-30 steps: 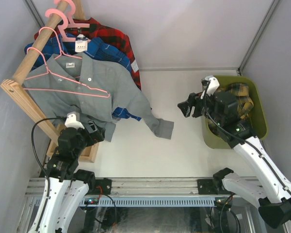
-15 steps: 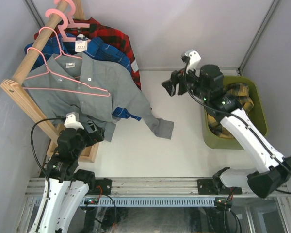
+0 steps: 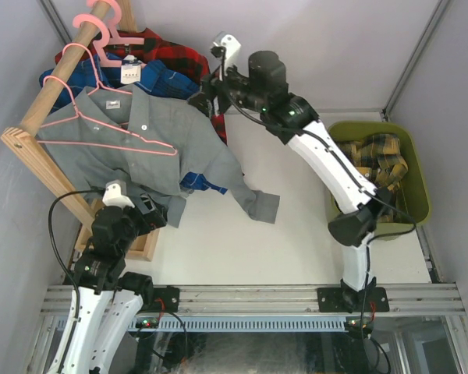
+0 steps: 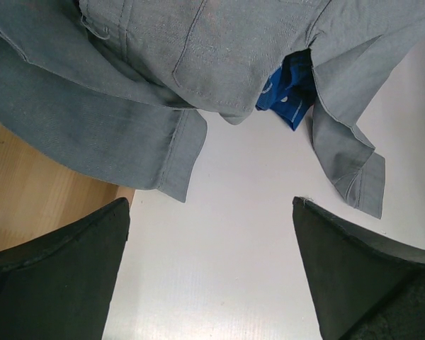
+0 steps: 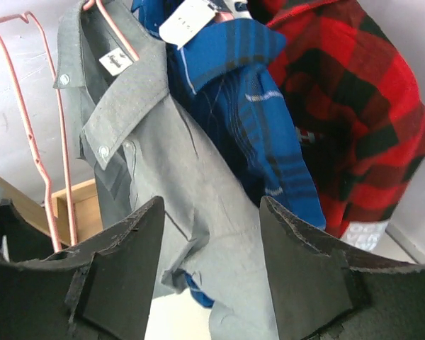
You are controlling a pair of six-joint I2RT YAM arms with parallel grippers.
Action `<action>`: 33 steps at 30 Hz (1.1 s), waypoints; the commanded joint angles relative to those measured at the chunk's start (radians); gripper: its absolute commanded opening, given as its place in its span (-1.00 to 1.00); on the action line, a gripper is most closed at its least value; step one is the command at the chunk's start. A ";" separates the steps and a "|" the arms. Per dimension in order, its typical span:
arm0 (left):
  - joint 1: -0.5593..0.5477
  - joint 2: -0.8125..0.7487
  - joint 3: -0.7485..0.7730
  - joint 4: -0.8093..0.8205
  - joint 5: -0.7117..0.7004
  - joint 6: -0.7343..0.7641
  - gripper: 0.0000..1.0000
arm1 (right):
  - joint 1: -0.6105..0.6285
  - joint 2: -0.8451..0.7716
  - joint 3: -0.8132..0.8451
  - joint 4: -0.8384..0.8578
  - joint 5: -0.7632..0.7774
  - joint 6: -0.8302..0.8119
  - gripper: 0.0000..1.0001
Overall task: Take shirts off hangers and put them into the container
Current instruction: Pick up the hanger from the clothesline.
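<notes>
Hanging grey shirt (image 5: 198, 234), just beyond parted right fingers (image 5: 120, 276)

The table top (image 3: 296, 234) is white and matte; pale grey walls close it in at the back (image 3: 320, 47), the left (image 3: 4, 70) and the right (image 3: 452, 109); a thick wooden rail (image 3: 39, 105) slants above a flat wooden base board (image 3: 144, 248) at the left; an aluminium frame (image 3: 249, 294) runs along the near edge; the light is soft and even.
</notes>
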 commanded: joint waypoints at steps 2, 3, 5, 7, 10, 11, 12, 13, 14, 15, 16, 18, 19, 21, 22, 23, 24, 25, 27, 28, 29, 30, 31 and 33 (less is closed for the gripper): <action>0.007 -0.011 -0.009 0.029 -0.010 0.013 0.99 | 0.052 0.105 0.180 -0.022 -0.028 -0.128 0.11; 0.008 -0.013 -0.009 0.029 -0.011 0.013 0.99 | 0.060 0.108 0.168 0.004 -0.041 -0.145 0.08; 0.008 -0.014 -0.009 0.027 -0.013 0.013 1.00 | 0.070 0.119 0.160 0.035 -0.073 -0.159 0.02; 0.008 -0.014 -0.009 0.027 -0.014 0.012 0.99 | 0.076 0.133 0.166 0.042 -0.095 -0.171 -0.02; 0.007 -0.013 -0.009 0.027 -0.014 0.012 0.99 | 0.081 0.148 0.162 0.031 -0.122 -0.212 -0.12; 0.008 -0.013 -0.009 0.027 -0.015 0.012 0.99 | 0.082 0.153 0.150 0.028 -0.127 -0.232 -0.06; 0.008 -0.013 -0.009 0.027 -0.014 0.013 0.99 | 0.082 0.155 0.139 0.027 -0.124 -0.257 -0.03; 0.008 -0.015 -0.010 0.027 -0.016 0.011 0.99 | 0.082 0.159 0.130 0.032 -0.110 -0.281 -0.02; 0.008 -0.016 -0.010 0.027 -0.016 0.011 0.99 | 0.082 0.164 0.129 0.034 -0.100 -0.300 -0.02; 0.007 -0.015 -0.011 0.028 -0.017 0.011 0.99 | 0.082 0.172 0.132 0.036 -0.097 -0.327 -0.01; 0.008 -0.015 -0.010 0.027 -0.017 0.011 0.99 | 0.082 0.178 0.134 0.041 -0.099 -0.342 0.00; 0.007 -0.015 -0.011 0.028 -0.015 0.011 0.99 | 0.082 0.189 0.132 0.060 -0.106 -0.376 0.04; 0.008 -0.015 -0.011 0.029 -0.014 0.011 0.99 | 0.083 0.195 0.135 0.070 -0.107 -0.389 0.07; 0.007 -0.014 -0.011 0.029 -0.012 0.011 0.99 | 0.083 0.216 0.148 0.079 -0.110 -0.407 0.13; 0.008 -0.011 -0.011 0.029 -0.011 0.011 0.99 | 0.083 0.230 0.164 0.074 -0.119 -0.412 0.15; 0.007 -0.009 -0.011 0.029 -0.011 0.011 0.99 | 0.083 0.246 0.186 0.064 -0.130 -0.413 0.14; 0.007 -0.008 -0.011 0.029 -0.011 0.011 0.99 | 0.083 0.261 0.205 0.054 -0.148 -0.412 0.15; 0.007 -0.007 -0.011 0.029 -0.011 0.012 0.99 | 0.084 0.272 0.222 0.042 -0.171 -0.412 0.15; 0.007 -0.005 -0.012 0.030 -0.011 0.011 0.99 | 0.090 0.284 0.225 0.039 -0.196 -0.412 0.15; 0.007 -0.004 -0.011 0.030 -0.009 0.011 0.99 | 0.093 0.287 0.220 0.040 -0.199 -0.412 0.15; 0.007 -0.002 -0.011 0.030 -0.009 0.010 0.99 | 0.095 0.289 0.219 0.037 -0.205 -0.412 0.15; 0.007 -0.002 -0.011 0.029 -0.010 0.011 0.99 | 0.098 0.286 0.217 0.035 -0.216 -0.412 0.15; 0.008 0.000 -0.011 0.029 -0.009 0.011 0.99 | 0.101 0.280 0.210 0.039 -0.231 -0.412 0.15; 0.007 -0.002 -0.011 0.029 -0.013 0.011 0.99 | 0.109 0.263 0.201 0.044 -0.230 -0.412 0.15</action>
